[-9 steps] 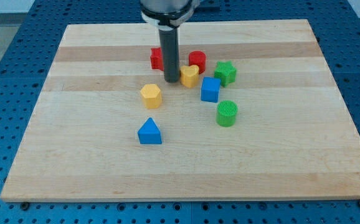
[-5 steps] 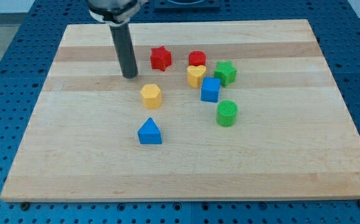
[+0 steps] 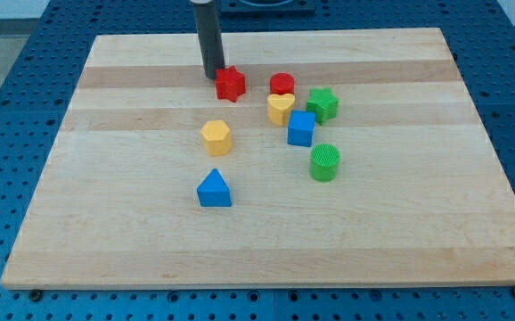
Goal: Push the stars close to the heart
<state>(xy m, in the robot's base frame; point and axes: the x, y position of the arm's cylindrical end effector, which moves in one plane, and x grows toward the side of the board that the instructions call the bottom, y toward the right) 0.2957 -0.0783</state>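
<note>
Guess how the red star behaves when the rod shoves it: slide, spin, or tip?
The red star looks squat and flat-bottomed on the smooth wooden board, so it should slide, not tip. My tip sits at its upper-left edge; a contact that far off-centre on a pointed shape probably spins it.

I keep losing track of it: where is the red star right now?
The red star sits in the upper middle of the board, left of the red cylinder and up-left of the yellow heart, with my tip at its upper-left edge.
</note>
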